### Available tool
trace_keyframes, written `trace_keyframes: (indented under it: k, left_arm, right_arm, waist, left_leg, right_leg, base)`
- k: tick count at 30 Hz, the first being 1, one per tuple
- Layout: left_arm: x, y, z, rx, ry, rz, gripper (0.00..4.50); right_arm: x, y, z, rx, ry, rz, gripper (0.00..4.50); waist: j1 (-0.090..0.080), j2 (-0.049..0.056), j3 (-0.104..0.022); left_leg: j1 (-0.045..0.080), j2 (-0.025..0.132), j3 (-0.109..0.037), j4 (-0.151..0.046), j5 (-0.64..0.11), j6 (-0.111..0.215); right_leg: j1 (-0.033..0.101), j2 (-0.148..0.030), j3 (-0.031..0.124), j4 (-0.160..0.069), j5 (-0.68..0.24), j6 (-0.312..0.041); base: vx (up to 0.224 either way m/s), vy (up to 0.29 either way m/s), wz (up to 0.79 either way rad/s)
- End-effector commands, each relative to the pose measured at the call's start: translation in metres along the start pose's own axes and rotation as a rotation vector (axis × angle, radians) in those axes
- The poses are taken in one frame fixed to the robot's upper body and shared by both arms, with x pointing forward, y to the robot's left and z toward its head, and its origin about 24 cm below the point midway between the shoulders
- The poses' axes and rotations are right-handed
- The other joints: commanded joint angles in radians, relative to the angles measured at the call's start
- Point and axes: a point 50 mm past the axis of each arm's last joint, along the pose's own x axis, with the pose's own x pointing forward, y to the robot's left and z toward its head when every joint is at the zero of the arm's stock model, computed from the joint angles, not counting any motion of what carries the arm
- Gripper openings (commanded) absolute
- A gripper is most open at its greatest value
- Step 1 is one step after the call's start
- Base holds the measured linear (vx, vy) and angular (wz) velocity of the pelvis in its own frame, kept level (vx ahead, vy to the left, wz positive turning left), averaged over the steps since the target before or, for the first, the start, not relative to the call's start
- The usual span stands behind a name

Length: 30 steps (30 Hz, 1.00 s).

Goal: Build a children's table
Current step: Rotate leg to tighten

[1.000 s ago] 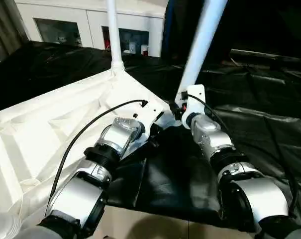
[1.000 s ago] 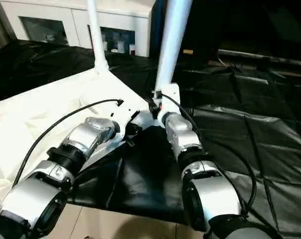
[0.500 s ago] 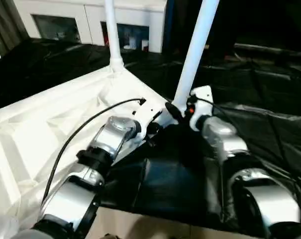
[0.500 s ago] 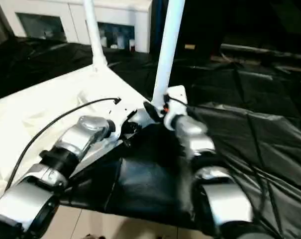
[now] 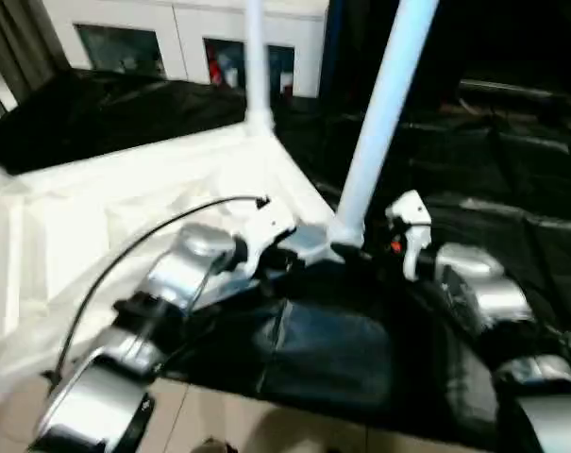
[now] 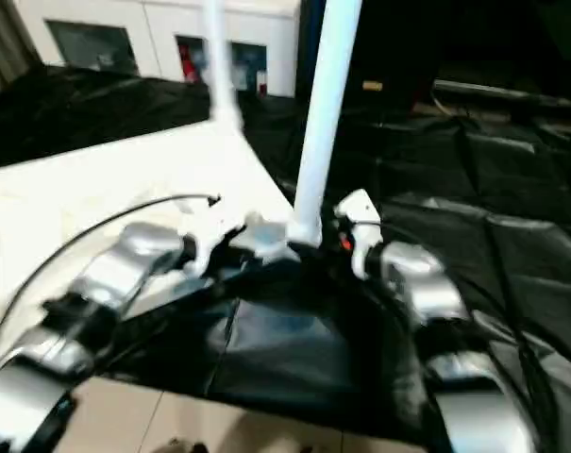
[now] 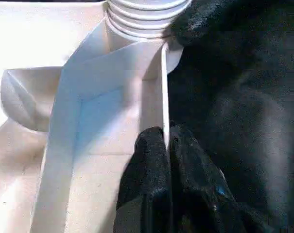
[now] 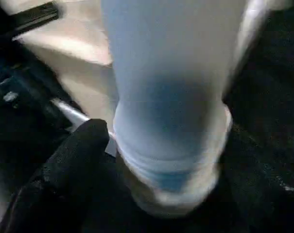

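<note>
Upturned children's table [image 5: 96, 217] on black sheeting [image 5: 512, 179], near leg [image 5: 379, 123] upright in its corner socket.

Left gripper [image 7: 167, 145] reaching from 7 o'clock toward the near corner, fingers [image 7: 147, 160] pinched tight on the thin rim wall of the tabletop just below the ribbed socket. Right gripper [image 8: 137, 160] coming in from 4 o'clock, wrist turned inward, jaws spread wide around the foot of the near leg, one black finger [image 8: 74, 160] just beside the tube and no clamp on it. Second leg [image 5: 257, 66] standing at the far corner, toward 12 o'clock. Tabletop edge running from the near corner off toward 9 o'clock; open sheeting from 1 to 4 o'clock; white cabinet [image 5: 172, 38] beyond at 11 o'clock.
</note>
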Motion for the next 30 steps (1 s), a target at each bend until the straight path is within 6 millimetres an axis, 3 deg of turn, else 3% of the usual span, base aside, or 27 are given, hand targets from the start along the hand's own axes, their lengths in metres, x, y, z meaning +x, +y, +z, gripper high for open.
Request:
trace_keyframes:
  k: [1,2,8,12,21,27,30]
  left_arm:
    - [0.004,-0.013,0.020,0.097,-0.070,-0.142,0.00]
    - [0.003,-0.013,0.019,0.096,-0.070,-0.144,0.00]
    - [-0.006,-0.015,0.015,0.116,-0.053,-0.178,0.00]
    - [-0.010,-0.016,0.013,0.120,-0.046,-0.186,0.00]
    - [-0.012,-0.014,0.011,0.118,-0.036,-0.177,0.00]
    - [-0.007,-0.008,0.009,0.073,-0.042,-0.082,0.00]
    - [-0.001,0.000,0.011,0.022,-0.056,0.034,0.00]
  right_arm:
    - [0.000,0.011,0.000,-0.020,0.021,0.113,3.84]
    - [0.000,0.012,-0.001,-0.024,0.024,0.117,3.84]
    - [-0.008,0.022,0.001,-0.032,0.012,0.205,3.84]
    - [-0.008,0.026,0.002,-0.038,0.004,0.225,3.84]
    - [-0.002,0.031,-0.005,-0.001,0.014,0.231,3.05]
    - [0.011,0.034,-0.020,0.051,0.036,0.105,2.81]
    - [0.024,0.029,-0.029,0.102,0.046,-0.076,2.81]
  waist:
    - [0.001,0.001,-0.086]
    - [0.004,0.005,-0.084]
    - [0.005,0.005,-0.079]
    - [0.005,0.006,-0.082]
    - [0.008,0.009,-0.090]
    - [0.004,0.010,-0.089]
    - [-0.008,0.012,-0.084]
  left_leg:
    - [0.015,0.048,-0.016,-0.044,-0.073,0.128]
    - [0.018,0.049,-0.014,-0.044,-0.083,0.119]
    - [0.018,0.048,-0.018,-0.048,-0.159,0.055]
    - [0.018,0.045,-0.018,-0.046,-0.142,0.053]
    - [0.013,0.042,-0.018,-0.038,-0.092,0.071]
    - [0.014,0.039,-0.019,-0.038,-0.112,0.054]
    - [0.015,0.037,-0.020,-0.041,-0.148,0.029]
  right_leg:
    - [0.066,-0.084,0.051,-0.046,0.052,-0.276]
    - [0.058,-0.083,0.050,-0.049,0.033,-0.273]
    - [0.058,-0.085,0.052,-0.062,-0.120,-0.233]
    - [0.057,-0.082,0.052,-0.058,-0.095,-0.233]
    - [0.061,-0.080,0.049,-0.046,-0.009,-0.246]
    - [0.060,-0.081,0.049,-0.050,-0.044,-0.238]
    - [0.058,-0.082,0.048,-0.059,-0.114,-0.230]
  base:
    - [0.000,0.000,0.00]
    - [0.000,0.000,0.00]
    - [0.000,0.000,0.00]
    - [0.000,0.000,0.00]
    - [0.000,0.000,0.00]
    - [0.000,0.000,0.00]
    - [0.000,0.000,0.00]
